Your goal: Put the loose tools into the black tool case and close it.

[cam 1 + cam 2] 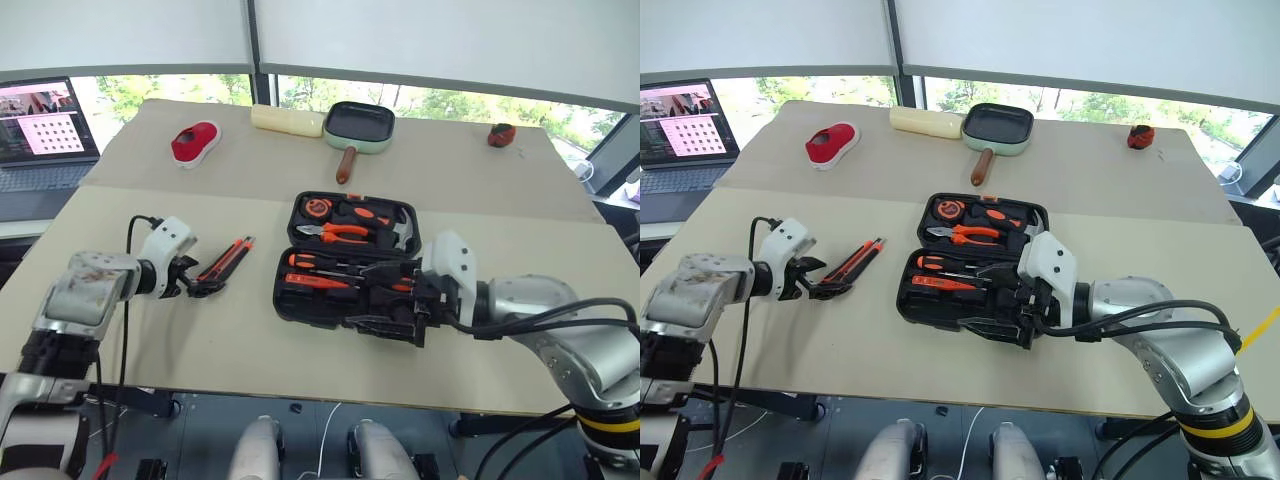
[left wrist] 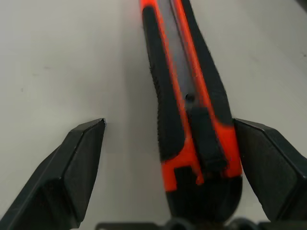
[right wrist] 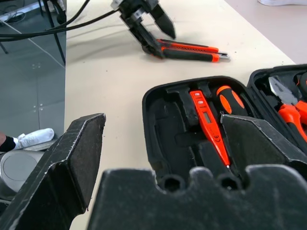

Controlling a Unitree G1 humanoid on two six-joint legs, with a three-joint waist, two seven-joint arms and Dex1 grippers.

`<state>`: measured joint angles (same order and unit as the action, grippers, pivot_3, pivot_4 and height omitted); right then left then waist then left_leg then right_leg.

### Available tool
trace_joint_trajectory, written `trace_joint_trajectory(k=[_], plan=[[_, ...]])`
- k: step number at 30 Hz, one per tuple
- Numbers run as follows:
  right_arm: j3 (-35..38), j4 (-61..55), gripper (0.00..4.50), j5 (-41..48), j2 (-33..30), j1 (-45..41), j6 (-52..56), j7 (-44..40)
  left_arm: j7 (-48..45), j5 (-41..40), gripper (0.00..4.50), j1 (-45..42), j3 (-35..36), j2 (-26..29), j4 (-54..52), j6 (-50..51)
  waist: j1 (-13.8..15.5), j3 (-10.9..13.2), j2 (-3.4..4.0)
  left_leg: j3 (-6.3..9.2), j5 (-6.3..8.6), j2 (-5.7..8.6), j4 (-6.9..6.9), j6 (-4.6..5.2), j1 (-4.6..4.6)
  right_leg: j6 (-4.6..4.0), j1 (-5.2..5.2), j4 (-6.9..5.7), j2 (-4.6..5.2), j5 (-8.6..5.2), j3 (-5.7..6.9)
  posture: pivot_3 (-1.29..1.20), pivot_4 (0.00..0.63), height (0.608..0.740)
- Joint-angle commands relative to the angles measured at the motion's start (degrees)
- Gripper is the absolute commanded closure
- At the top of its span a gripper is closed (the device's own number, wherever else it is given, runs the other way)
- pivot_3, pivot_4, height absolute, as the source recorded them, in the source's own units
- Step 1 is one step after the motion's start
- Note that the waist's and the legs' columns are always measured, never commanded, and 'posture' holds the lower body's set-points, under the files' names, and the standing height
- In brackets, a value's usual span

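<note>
Beige and bare for the most part, the desk (image 1: pixel 250 350) carried the whole contest, with window blinds behind and a laptop (image 1: pixel 45 135) glowing at the robot's far left. Over on that left side lay the utility knife (image 1: pixel 228 263), orange and black, well apart from the black tool case (image 1: pixel 300 300), which sat open in the middle of the desk with pliers (image 1: pixel 345 232) and screwdrivers (image 1: pixel 320 270) already bedded in its slots. And look where the left claw (image 1: pixel 195 280) was: right at the knife's near end, its two fingers spread wide apart, one finger (image 2: pixel 72 167) resting off to one side and the other pressed up close against the handle. The knife's butt end sat squarely between them in the left wrist view, nothing clamped on it yet. The knife's long axis ran straight away from the claw, up and toward the case, so the fingers straddled it across its width, which looked the right line for a squeeze. The right claw (image 1: pixel 395 310) hovered over the case's near corner, fingers also wide apart and holding nothing, with the tester pen (image 3: pixel 208 127) lying in its slot just ahead. On distance alone, the left arm was plainly the nearer to the knife.
</note>
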<state>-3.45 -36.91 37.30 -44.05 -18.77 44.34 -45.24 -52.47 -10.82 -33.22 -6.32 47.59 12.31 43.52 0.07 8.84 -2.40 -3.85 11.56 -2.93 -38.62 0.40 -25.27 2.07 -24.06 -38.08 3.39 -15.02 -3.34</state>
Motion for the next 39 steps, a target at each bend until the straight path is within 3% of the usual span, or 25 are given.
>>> trace_joint_trajectory(k=[1,4,5,6,9,10,11,16,21,30,39], plan=[[1.5,-3.4,0.0,0.8,-0.4,0.5,0.4,1.2,-0.7,2.5,0.04,-1.3,-2.9,-1.2,4.8,-1.7,0.2,0.0,0.02,0.01,0.0,0.0,-0.02,0.0,0.01,0.0,0.03,0.0,0.0,0.0,0.01,0.0,0.15,0.74],[1.6,-3.5,0.0,0.5,-0.3,0.6,0.4,1.7,-1.0,2.9,0.04,-1.6,-2.8,-1.8,5.8,-2.2,0.5,-0.1,0.07,0.01,0.0,0.0,-0.08,0.0,0.01,0.0,0.06,-0.01,0.0,0.0,0.01,0.0,0.15,0.74],[1.5,-3.4,0.0,0.4,-0.2,0.5,0.4,1.9,-1.0,2.7,0.56,-1.4,-2.5,-2.0,5.7,-2.2,0.5,-0.1,0.09,0.01,0.0,0.0,-0.1,0.0,0.02,0.0,0.07,-0.01,0.0,0.0,0.01,0.0,0.15,0.74],[1.5,-3.4,0.0,0.3,-0.2,0.5,0.4,2.1,-1.0,2.6,0.71,-1.2,-2.3,-2.1,5.6,-2.2,0.5,-0.1,0.1,0.01,0.0,-0.01,-0.1,0.0,0.02,0.0,0.07,-0.01,0.0,0.0,0.01,0.0,0.15,0.74],[1.5,-3.2,0.0,0.2,-0.2,0.3,0.3,2.5,-1.6,1.5,1.89,0.2,-0.4,-1.6,2.7,-2.3,0.4,-0.1,0.1,0.01,0.0,-0.01,-0.1,0.0,0.02,0.01,0.06,-0.01,0.01,0.0,0.01,0.0,0.15,0.74],[1.5,-3.2,0.0,0.2,-0.3,0.4,0.2,2.6,-1.7,1.3,2.08,0.5,0.1,-1.5,2.0,-2.3,0.4,-0.1,0.1,0.01,0.0,-0.01,-0.09,0.0,0.02,0.01,0.06,-0.01,0.01,0.0,0.0,0.0,0.15,0.74],[1.7,-3.2,0.0,0.2,-0.5,0.5,0.3,2.7,-3.4,0.3,2.61,1.2,1.5,-1.2,-0.1,-6.6,0.4,-0.1,0.1,0.01,0.0,-0.01,-0.09,0.0,0.01,0.01,0.05,0.0,0.01,0.0,0.0,0.0,0.15,0.74],[3.4,-3.0,0.0,0.8,-1.4,2.1,0.8,3.0,-14.8,-9.9,2.69,2.6,6.4,-1.8,-12.5,-13.8,0.6,0.0,-0.06,0.03,0.0,-0.05,-0.13,0.0,-0.24,0.0,-0.1,0.0,0.03,0.01,0.06,0.0,0.15,0.74],[6.0,-3.8,0.0,1.4,-2.1,5.6,1.7,3.8,-24.1,-7.9,2.69,-3.1,-3.2,-3.1,-14.6,-18.6,0.7,0.0,-0.06,0.05,-0.01,0.0,-0.18,0.0,-0.24,0.01,-0.01,0.04,0.05,0.01,0.11,0.0,0.15,0.74],[8.6,-6.8,0.0,2.6,-0.8,9.2,3.4,7.6,-35.0,5.1,2.69,-18.3,-19.1,-13.3,6.1,-37.0,0.3,0.0,-0.06,0.07,-0.01,0.04,-0.18,0.02,-0.25,0.02,-0.06,0.05,-0.03,0.01,0.03,0.0,0.15,0.74],[11.4,-9.6,0.0,2.5,-0.9,15.8,2.2,10.0,-38.1,11.3,2.69,-21.4,-22.0,-15.1,16.3,-43.6,-0.2,0.0,-0.06,0.13,0.0,0.05,-0.16,0.04,-0.25,0.04,-0.03,0.05,-0.04,0.0,0.02,0.0,0.15,0.74]])
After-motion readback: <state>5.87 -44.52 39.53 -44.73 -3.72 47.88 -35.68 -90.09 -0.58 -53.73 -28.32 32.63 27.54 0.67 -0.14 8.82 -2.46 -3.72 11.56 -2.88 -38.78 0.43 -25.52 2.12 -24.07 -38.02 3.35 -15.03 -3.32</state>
